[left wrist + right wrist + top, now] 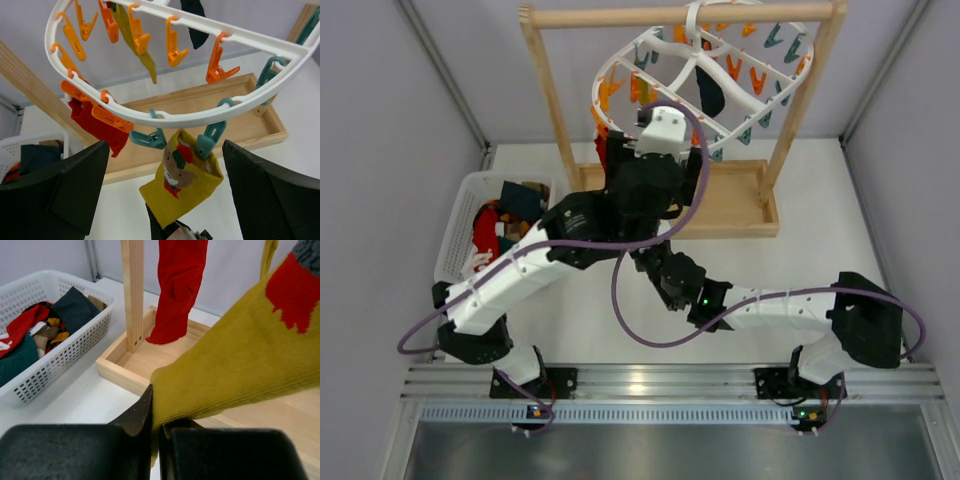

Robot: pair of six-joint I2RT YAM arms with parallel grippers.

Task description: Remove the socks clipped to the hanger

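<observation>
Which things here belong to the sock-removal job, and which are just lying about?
Job: hanger, yellow sock pinched in right claw, red sock, olive sock, dark sock, open left claw.
Lying about: wooden rack, white basket holding clothes.

- A white plastic hanger point(200, 117) carries orange clips point(172, 47) and teal clips point(207, 142).
- A mustard sock point(182, 182) bears a red-and-brown figure.
- A plain red sock point(177, 285); a dark teal sock point(195, 25).
- A white lattice basket point(60, 357); a pale wooden rack point(132, 290).

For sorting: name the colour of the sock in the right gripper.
The sock: mustard yellow, red patch; clearest in right wrist view.
</observation>
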